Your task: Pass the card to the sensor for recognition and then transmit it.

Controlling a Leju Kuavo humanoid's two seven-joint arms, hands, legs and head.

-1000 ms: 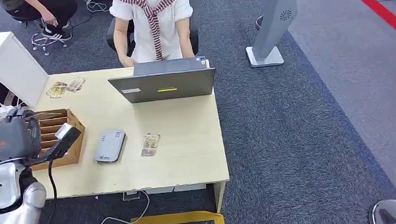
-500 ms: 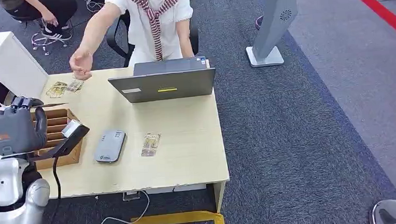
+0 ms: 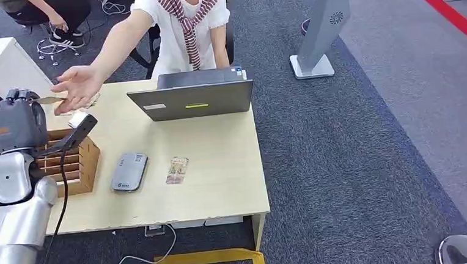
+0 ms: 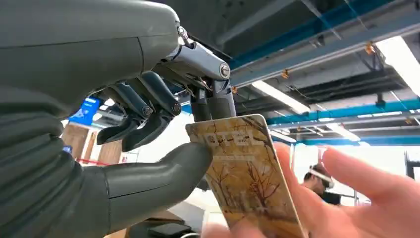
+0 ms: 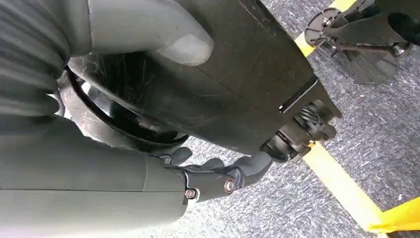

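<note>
1. In the head view, the left hand [image 3: 13,124] is seen raised above the left end of the table [image 3: 221,169], with the card [image 3: 49,100] pinched at its upper edge and pointing toward a person's hand [image 3: 80,86], which is stretched out palm open and reaches the card's far end
2. In the same view, a wooden slotted box [image 3: 77,163] is seen on the table below the left hand, a grey card reader [image 3: 129,171] lies just beside the box, and a second card [image 3: 177,170] lies flat near the reader; a laptop [image 3: 192,96] stands at the far edge, in front of the seated person [image 3: 185,25]
3. In the left wrist view, the card [image 4: 247,178] is shown held between the thick grey thumb and one of the darker fingers [image 4: 210,106] of the left hand [image 4: 168,134], the other fingers being curled in and off the card; the card is gold-brown with a branch pattern, and the person's hand [image 4: 366,198] is seen touching its free end, fingers spread around it
4. In the right wrist view, the right hand [image 5: 198,168] is seen hanging low beside dark parts, above grey carpet [image 5: 376,129] marked with yellow tape [image 5: 341,186]; its fingers are curled inward and nothing is held in them
</note>
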